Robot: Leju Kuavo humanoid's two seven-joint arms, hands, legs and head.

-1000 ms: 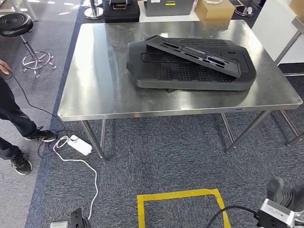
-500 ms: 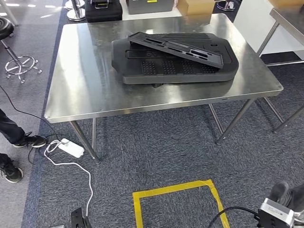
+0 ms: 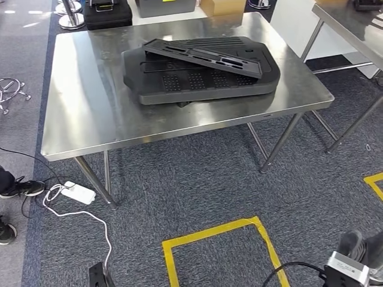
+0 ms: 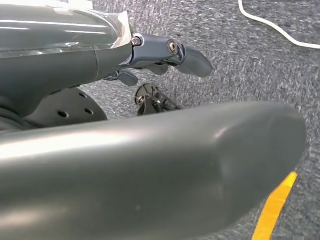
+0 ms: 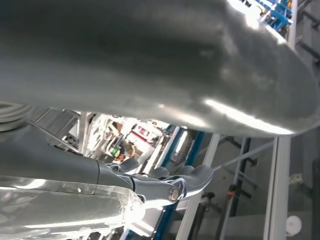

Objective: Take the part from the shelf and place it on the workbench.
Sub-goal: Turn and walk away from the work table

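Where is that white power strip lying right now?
In the head view, the white power strip lies on the grey carpet at the left, beside the steel table's front-left leg, with its white cable trailing toward the robot.

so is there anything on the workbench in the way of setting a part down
Yes, partly. Two black parts already lie stacked on the workbench, covering its middle and far right. The near-left stretch of the steel top is bare. Neither hand holds a part here.

The camera has swung right, sliding the workbench (image 3: 90,113) and floor tape (image 3: 216,230) leftward in view.
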